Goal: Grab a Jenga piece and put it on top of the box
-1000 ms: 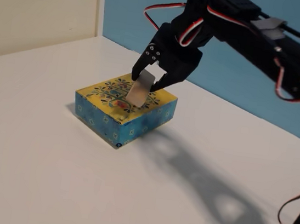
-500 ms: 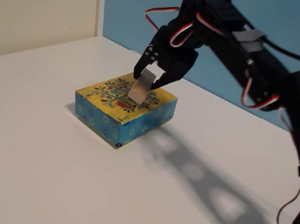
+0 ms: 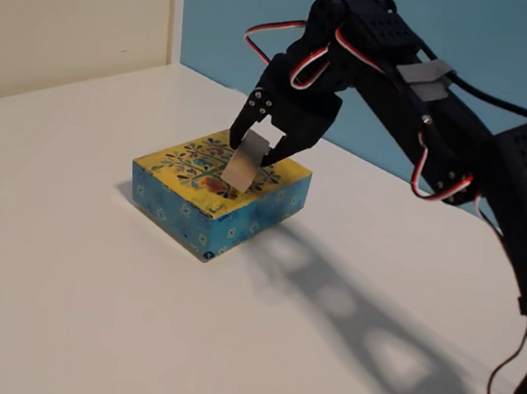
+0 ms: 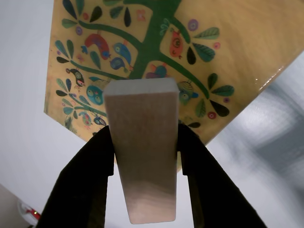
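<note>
The box (image 3: 201,189) has a yellow top with a dark tree pattern and blue patterned sides; it sits on the white table. My gripper (image 3: 253,162) is shut on the Jenga piece (image 3: 244,164), a light-tan wooden block held nearly upright, its lower end at or just above the box top. In the wrist view the Jenga piece (image 4: 145,147) is clamped between the two black fingers (image 4: 90,180), with the box top (image 4: 156,52) right beneath it. Whether the block touches the top I cannot tell.
The white table (image 3: 83,309) stretches around the box. A cream wall stands at the back left and a blue wall (image 3: 507,44) behind the arm. The arm's black links and red-white wires (image 3: 447,134) reach in from the right.
</note>
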Robot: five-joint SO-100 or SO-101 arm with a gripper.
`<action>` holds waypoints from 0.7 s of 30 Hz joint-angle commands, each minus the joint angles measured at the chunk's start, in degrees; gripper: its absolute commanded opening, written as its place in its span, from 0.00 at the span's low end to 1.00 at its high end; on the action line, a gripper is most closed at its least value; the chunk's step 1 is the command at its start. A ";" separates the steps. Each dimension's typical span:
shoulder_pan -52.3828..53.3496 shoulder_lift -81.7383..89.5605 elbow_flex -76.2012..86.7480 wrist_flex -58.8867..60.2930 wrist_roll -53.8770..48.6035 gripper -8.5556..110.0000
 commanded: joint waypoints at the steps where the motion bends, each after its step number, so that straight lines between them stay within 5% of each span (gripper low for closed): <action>1: 0.26 0.53 -2.55 0.00 -0.35 0.22; 21: 1.32 3.16 -2.55 1.85 0.62 0.30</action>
